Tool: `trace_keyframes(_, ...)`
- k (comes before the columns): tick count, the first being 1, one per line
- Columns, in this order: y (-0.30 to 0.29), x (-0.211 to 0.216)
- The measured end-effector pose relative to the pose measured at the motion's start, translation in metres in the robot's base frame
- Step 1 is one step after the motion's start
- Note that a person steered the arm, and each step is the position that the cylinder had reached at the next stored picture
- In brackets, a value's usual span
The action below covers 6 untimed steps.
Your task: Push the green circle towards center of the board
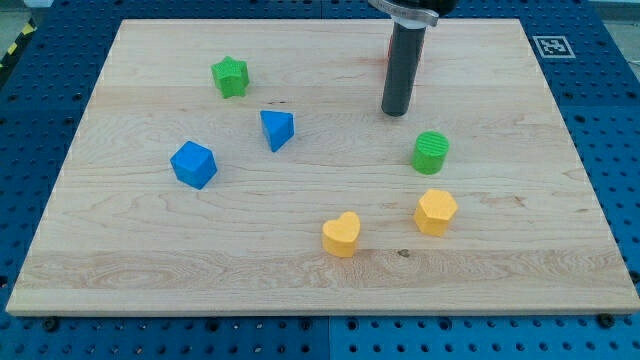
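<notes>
The green circle [431, 152] is a short ribbed cylinder standing right of the board's middle. My tip [396, 112] is the lower end of a dark rod coming down from the view's top. It stands a little above and to the left of the green circle, with a small gap between them. A sliver of a red block [418, 62] shows just behind the rod; its shape is hidden.
A green star [230, 77] sits at upper left, a blue triangle [277, 130] and a blue cube [193, 165] left of centre. A yellow heart [341, 235] and a yellow hexagon [435, 212] lie below the green circle. The wooden board [120, 260] rests on a blue pegboard table.
</notes>
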<state>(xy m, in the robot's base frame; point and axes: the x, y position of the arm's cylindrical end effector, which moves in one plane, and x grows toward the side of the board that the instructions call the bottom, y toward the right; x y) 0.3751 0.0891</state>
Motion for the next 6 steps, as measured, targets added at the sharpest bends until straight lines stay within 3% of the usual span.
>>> trace_keyframes(1, 0.036, 0.008)
trace_keyframes(5, 0.042, 0.016)
trace_keyframes(6, 0.045, 0.036)
